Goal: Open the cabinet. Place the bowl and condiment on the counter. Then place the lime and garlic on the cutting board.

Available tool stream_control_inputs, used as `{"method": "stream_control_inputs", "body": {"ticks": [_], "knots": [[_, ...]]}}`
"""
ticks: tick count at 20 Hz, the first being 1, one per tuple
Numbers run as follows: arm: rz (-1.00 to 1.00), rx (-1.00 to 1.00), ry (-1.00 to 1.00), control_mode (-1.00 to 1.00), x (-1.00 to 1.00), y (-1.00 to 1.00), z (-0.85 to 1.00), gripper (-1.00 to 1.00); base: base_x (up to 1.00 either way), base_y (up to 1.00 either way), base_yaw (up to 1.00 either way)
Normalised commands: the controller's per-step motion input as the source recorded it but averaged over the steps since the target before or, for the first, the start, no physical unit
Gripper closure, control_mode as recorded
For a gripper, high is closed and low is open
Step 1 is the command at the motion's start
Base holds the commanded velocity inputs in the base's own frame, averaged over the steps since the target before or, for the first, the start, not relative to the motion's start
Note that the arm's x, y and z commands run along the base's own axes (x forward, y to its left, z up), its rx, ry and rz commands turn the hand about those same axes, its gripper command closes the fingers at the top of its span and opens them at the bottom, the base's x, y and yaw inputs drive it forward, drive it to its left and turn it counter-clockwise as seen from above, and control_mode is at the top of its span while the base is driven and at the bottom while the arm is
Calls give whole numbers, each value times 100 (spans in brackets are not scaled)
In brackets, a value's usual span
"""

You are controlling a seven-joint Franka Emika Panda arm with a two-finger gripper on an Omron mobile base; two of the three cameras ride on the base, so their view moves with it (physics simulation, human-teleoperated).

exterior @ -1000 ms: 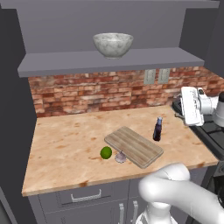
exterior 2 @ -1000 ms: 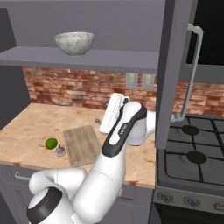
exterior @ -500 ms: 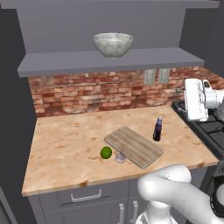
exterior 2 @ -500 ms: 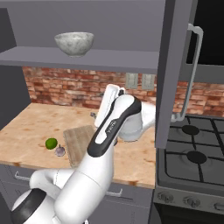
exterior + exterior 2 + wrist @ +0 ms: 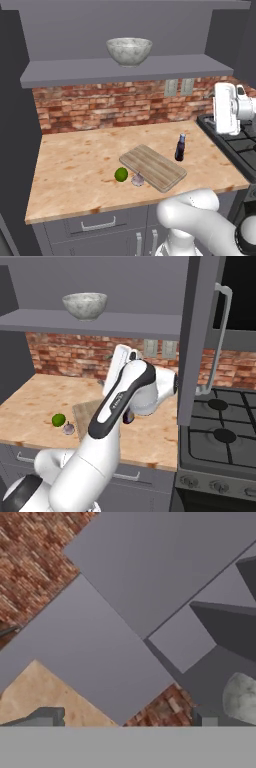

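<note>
The arm has swung right; its released claw (image 5: 125,718) faces the cabinet (image 5: 150,572).

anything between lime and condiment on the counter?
Yes: the garlic beside the lime, then the cutting board, before the condiment, in the left base view.

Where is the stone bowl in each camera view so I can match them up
Left base view: the bowl sits top centre, on the cabinet shelf.
Right base view: the bowl sits upper left, on that same shelf.
Hand view: the bowl shows as a pale marbled patch at the right edge, partly cut off.
Shared landmark: the brick wall below the shelf.
</note>
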Motion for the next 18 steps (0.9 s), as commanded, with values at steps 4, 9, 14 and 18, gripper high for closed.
{"method": "stream_control_inputs", "body": {"ticks": [4, 9, 14, 18], "knots": [[-2, -4, -8, -100, -24, 7, 39, -100, 0, 0, 0], [-2, -4, -8, -100, -24, 8, 42, -100, 0, 0, 0], [-2, -6, -6, -100, -19, 15, 39, -100, 0, 0, 0], [-2, -8, -4, -100, -5, 25, 31, -100, 0, 0, 0]]}}
